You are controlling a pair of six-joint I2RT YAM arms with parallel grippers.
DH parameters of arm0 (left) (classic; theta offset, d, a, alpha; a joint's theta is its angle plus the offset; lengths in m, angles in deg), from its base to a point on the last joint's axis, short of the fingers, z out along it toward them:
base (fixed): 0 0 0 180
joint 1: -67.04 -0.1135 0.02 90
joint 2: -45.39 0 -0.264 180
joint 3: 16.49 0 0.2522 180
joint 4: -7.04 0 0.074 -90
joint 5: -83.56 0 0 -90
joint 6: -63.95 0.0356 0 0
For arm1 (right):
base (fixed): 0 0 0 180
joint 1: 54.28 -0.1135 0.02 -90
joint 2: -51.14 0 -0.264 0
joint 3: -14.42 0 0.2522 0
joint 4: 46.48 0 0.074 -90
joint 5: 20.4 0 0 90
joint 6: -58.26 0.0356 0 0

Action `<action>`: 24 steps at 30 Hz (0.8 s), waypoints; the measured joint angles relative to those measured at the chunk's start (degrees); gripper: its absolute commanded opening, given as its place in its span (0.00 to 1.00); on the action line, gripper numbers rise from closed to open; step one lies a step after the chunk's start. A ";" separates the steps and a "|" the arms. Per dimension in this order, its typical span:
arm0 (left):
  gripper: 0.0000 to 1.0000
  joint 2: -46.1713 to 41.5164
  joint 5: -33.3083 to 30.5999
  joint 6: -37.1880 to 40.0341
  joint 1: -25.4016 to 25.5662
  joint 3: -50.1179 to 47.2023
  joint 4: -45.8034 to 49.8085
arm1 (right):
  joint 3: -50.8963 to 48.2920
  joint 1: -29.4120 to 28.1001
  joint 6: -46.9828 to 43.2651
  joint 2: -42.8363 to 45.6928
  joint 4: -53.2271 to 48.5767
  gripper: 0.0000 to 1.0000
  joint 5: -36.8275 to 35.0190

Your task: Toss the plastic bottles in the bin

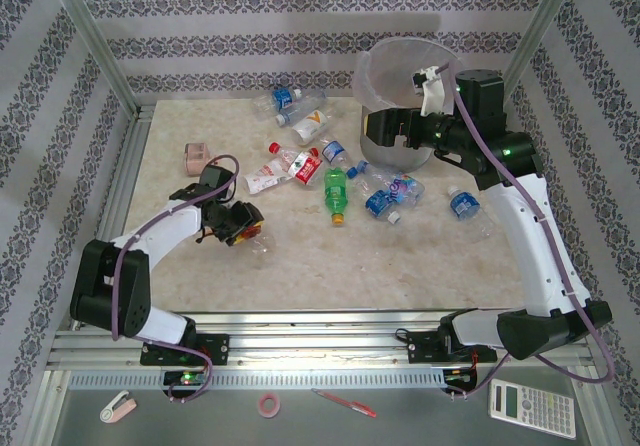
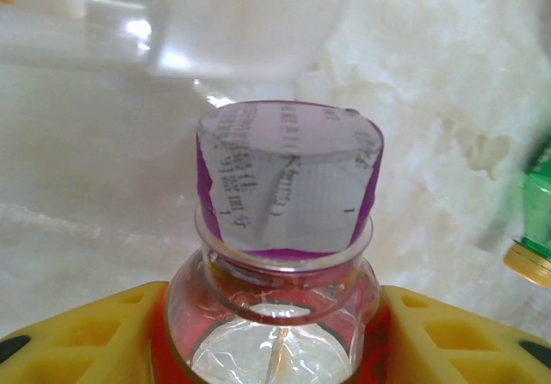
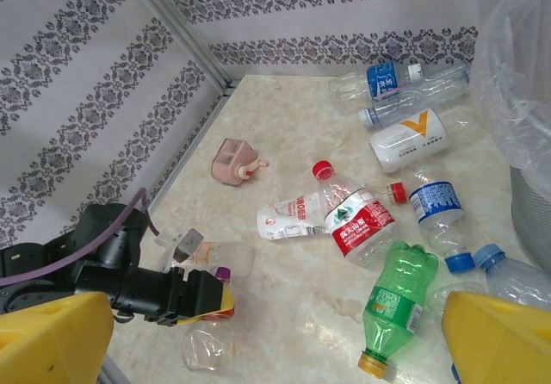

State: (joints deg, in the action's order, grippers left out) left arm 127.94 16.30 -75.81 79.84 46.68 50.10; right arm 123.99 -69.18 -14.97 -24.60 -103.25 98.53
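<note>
Left pincer [image 1: 243,226]: I see jaws closed on clear purple-capped bottle [image 2: 284,186], well left of bin [image 1: 378,76], toward arm bases. Right pincer [image 1: 383,127]: jaws wide, holding nothing, close by bin. Loose bottles [image 1: 335,194]: scattered on table, left of and in front of bin.

Across the table [image 1: 400,256] lie the bottles [image 1: 336,194] — the bin [image 1: 385,81] behind, right.

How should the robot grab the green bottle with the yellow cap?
Grab the green bottle around its fat middle, coming straight down from above. It lies flat on the table, cap towards the near edge, so closing across its two long sides looks safest; the round body would likely roll if pushed sideways.
</note>
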 measured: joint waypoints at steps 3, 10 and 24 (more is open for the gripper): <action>0.44 -1.70 -0.02 1.03 1.40 1.33 0.00 | 0.00 0.00 0.02 0.02 0.00 0.98 0.00; 0.43 -5.05 -0.02 3.15 3.43 6.80 -0.42 | 0.00 -0.76 0.02 0.02 0.00 0.98 -0.04; 0.42 -5.88 2.54 6.14 7.37 19.80 -5.60 | -1.64 -1.51 1.05 0.17 0.46 0.98 1.90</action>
State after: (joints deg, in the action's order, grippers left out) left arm 122.06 18.84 -69.67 87.21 66.48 44.50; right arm 122.35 -70.68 -13.92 -24.43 -102.79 100.43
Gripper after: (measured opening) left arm 0.538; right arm 0.978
